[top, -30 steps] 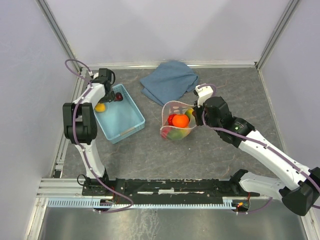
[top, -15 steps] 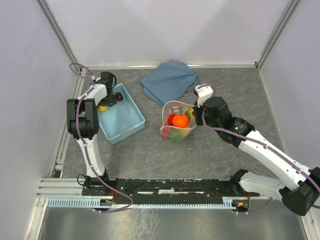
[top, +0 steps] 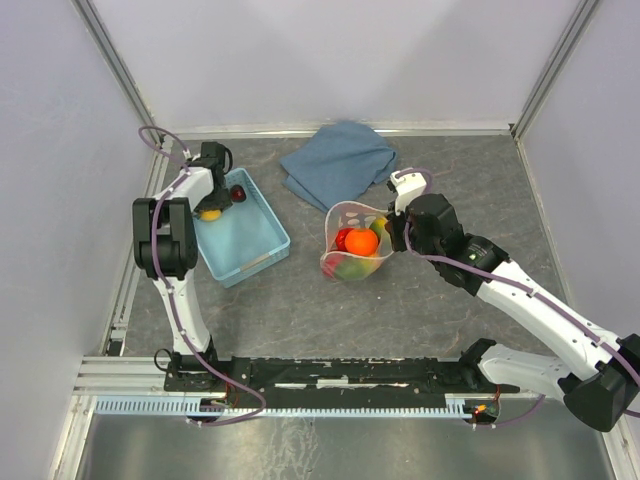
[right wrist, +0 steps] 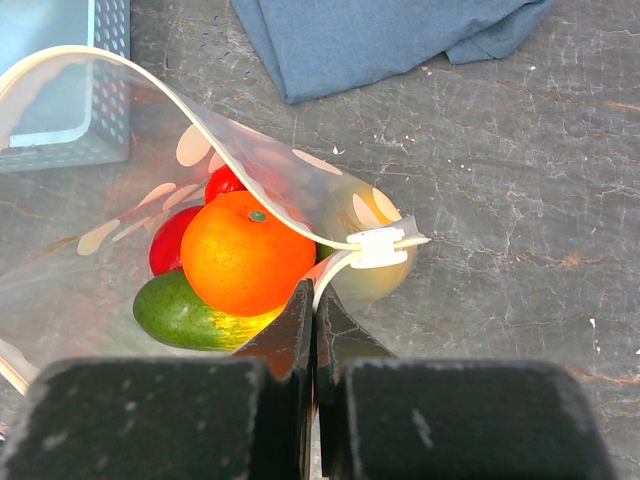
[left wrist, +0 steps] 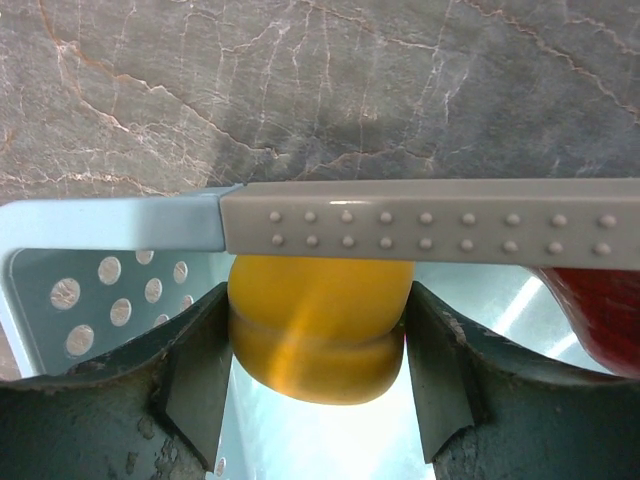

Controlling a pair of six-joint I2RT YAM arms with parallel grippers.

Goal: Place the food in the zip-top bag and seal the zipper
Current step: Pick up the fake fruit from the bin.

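Note:
The zip-top bag point(top: 352, 240) stands open on the table with an orange fruit point(right wrist: 248, 252), red fruits point(right wrist: 172, 240) and a green fruit point(right wrist: 185, 315) inside. My right gripper point(right wrist: 313, 300) is shut on the right corner of the bag's rim, next to the white zipper slider point(right wrist: 378, 247), and it also shows in the top view point(top: 392, 228). My left gripper point(left wrist: 318, 340) reaches into the far corner of the basket. Its two fingers press both sides of a yellow fruit point(left wrist: 318, 320), also seen from above point(top: 210, 212). A dark red fruit point(left wrist: 600, 320) lies just to its right.
The light-blue basket point(top: 262, 240) sits at the left, and its rim point(left wrist: 420, 222) crosses just above the left gripper's fingers. A folded blue cloth point(top: 338, 162) lies behind the bag. Metal frame posts and walls close in the table's left, back and right.
My left wrist has turned and dropped onto the yellow fruit in the basket's corner, so the fingers now flank it. The right arm and the bag have not moved.

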